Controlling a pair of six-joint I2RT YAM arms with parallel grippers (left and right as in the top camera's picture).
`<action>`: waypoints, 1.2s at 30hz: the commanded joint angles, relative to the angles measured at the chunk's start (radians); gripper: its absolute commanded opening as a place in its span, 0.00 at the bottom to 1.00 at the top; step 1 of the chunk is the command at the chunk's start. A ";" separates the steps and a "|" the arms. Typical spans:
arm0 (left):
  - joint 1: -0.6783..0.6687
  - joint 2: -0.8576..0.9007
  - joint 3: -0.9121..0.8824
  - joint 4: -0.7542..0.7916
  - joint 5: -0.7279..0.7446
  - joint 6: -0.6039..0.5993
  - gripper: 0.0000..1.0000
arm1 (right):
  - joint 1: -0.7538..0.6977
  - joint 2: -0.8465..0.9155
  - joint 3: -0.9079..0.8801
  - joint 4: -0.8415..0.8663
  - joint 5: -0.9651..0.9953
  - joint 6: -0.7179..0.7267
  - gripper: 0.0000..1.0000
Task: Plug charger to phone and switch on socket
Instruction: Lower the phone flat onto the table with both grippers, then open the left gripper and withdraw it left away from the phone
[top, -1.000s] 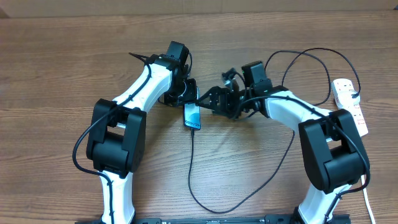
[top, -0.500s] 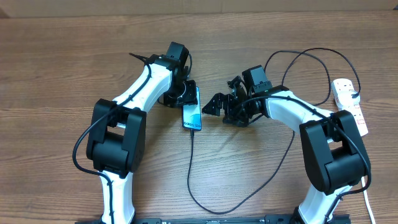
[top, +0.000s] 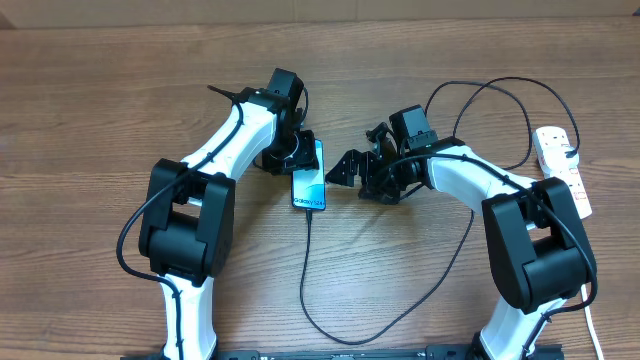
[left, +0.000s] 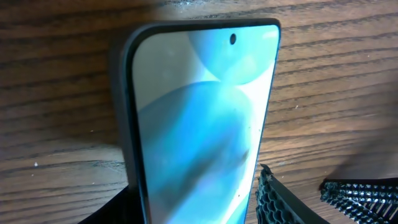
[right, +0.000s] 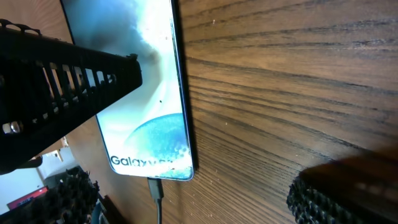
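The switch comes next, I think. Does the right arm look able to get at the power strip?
Probably yes: the power strip lies uncovered on that arm's own side, near its base, and the right gripper is open and empty.

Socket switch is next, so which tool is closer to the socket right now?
Right. The right tool is mid-table beside the phone, the socket far off on its arm's side; the left tool is at the phone's other side, even farther.
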 joint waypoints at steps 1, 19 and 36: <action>-0.005 -0.035 -0.005 -0.007 0.008 0.012 0.48 | 0.003 -0.019 0.010 -0.005 0.036 -0.007 1.00; -0.002 -0.035 -0.005 -0.037 -0.059 0.012 0.47 | 0.003 -0.019 0.010 -0.010 0.037 -0.007 1.00; 0.317 -0.036 0.008 -0.082 0.283 0.012 0.04 | 0.003 -0.019 0.010 -0.076 0.148 -0.008 1.00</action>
